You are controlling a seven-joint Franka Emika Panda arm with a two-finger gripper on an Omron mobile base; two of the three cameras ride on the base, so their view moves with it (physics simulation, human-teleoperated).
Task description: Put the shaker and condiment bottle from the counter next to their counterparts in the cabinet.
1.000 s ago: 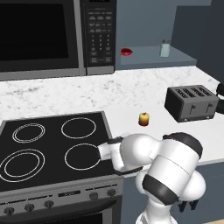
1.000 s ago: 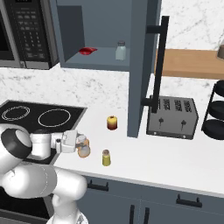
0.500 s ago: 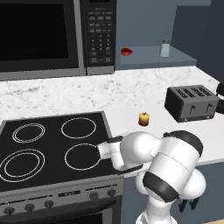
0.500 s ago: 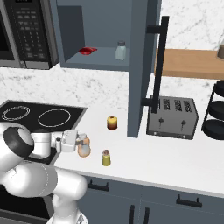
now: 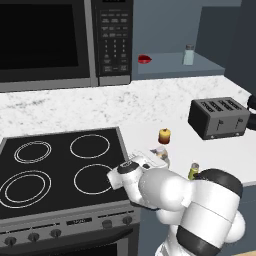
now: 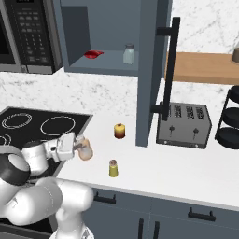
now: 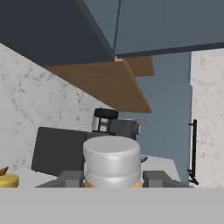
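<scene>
The condiment bottle (image 6: 86, 151), orange with a pale cap, is held tilted just off the counter (image 6: 177, 163) beside the stove's right edge. My gripper (image 6: 79, 148) is shut on it from the left. In the hand view the bottle's cap (image 7: 112, 159) sits between my two fingertips (image 7: 70, 178). In the left base view the bottle (image 5: 161, 153) peeks out past my gripper (image 5: 154, 159). The yellow-green shaker (image 6: 113, 168) (image 5: 194, 171) stands free near the counter's front edge, to the right of the bottle. On the cabinet shelf (image 6: 107, 66) sit the pale shaker (image 6: 128, 53) and the red item (image 6: 93, 54).
A red-yellow candle stands behind the shaker. The toaster (image 6: 183, 125) stands to the right, past the open cabinet door (image 6: 151, 70) with its black handle. The black stove (image 5: 60, 170) and the microwave (image 5: 60, 40) lie to the left.
The jaws have closed on the condiment bottle. The arm has lifted and tilted the bottle, and the shaker has not moved.
</scene>
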